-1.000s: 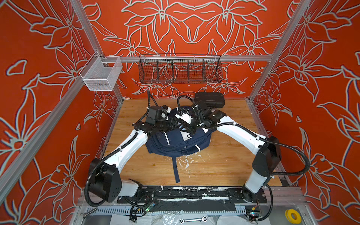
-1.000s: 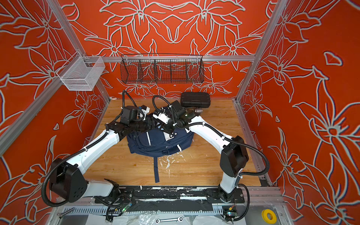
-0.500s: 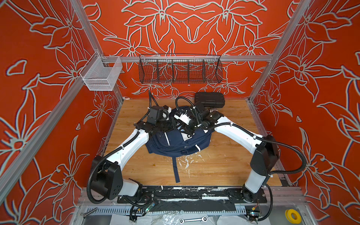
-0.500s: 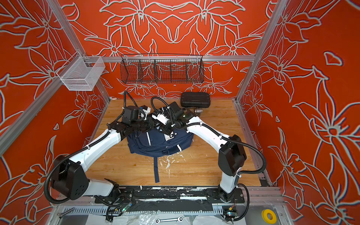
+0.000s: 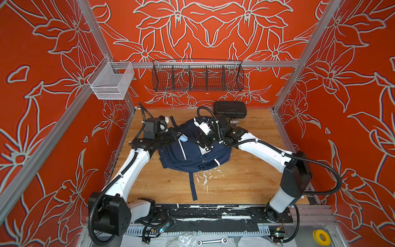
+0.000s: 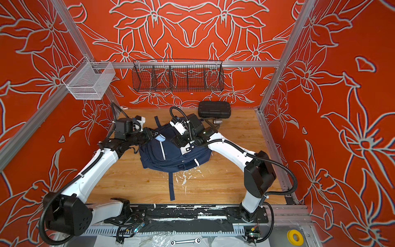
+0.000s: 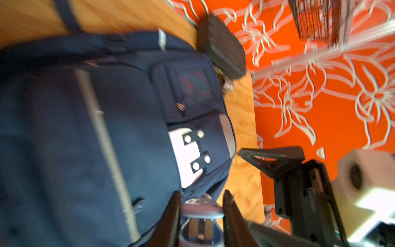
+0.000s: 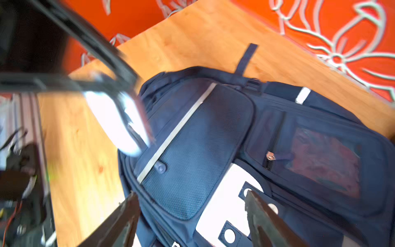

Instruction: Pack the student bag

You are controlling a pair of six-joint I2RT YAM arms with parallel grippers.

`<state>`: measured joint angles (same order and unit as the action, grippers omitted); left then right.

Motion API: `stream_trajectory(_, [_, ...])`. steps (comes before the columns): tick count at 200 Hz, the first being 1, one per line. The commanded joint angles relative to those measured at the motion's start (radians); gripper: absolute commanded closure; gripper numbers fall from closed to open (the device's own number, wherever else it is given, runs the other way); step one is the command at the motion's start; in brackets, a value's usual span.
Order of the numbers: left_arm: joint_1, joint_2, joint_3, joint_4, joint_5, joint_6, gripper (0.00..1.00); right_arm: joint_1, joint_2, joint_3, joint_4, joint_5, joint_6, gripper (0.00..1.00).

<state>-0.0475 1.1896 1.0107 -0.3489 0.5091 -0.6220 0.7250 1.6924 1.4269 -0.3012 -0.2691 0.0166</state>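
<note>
Now the left tool point(image 7: 202, 194) grips a small pale-blue item point(image 7: 201, 208) at the edge of the student bag point(image 5: 192, 154) lying on the worktop point(image 5: 245, 177), so the released right tool point(image 8: 190, 193) should hold the front pocket point(image 8: 198, 149) open.

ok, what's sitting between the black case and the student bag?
A small silvery cylindrical object lies on the wooden table between the black case and the student bag, seen in both top views.
</note>
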Motion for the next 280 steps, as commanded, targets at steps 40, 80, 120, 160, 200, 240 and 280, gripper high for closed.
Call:
stream_trajectory(40, [0.323, -0.067, 0.042, -0.241, -0.031, 0.137, 0.78, 0.176, 0.268, 0.222, -0.154, 0.236, 0.176, 0.19])
stream_trajectory(80, [0.44, -0.066, 0.037, -0.273, -0.045, 0.152, 0.79, 0.266, 0.458, 0.433, -0.236, 0.331, 0.125, 0.18])
stream_trajectory(120, [0.441, -0.065, 0.002, -0.228, -0.006, 0.124, 0.79, 0.303, 0.587, 0.576, -0.301, 0.481, 0.123, 0.17])
stream_trajectory(160, [0.441, -0.077, -0.011, -0.233, -0.007, 0.133, 0.8, 0.314, 0.632, 0.638, -0.364, 0.693, 0.108, 0.3])
stream_trajectory(200, [0.442, -0.079, -0.015, -0.23, 0.001, 0.138, 0.8, 0.314, 0.577, 0.617, -0.335, 0.706, 0.093, 0.77])
stream_trajectory(240, [0.439, -0.056, -0.03, -0.177, 0.089, 0.097, 0.8, 0.292, 0.476, 0.604, -0.322, 0.614, 0.105, 1.0])
stream_trajectory(280, [0.379, -0.044, -0.096, -0.089, 0.123, 0.045, 0.8, 0.219, 0.358, 0.501, -0.256, 0.419, 0.174, 1.0])
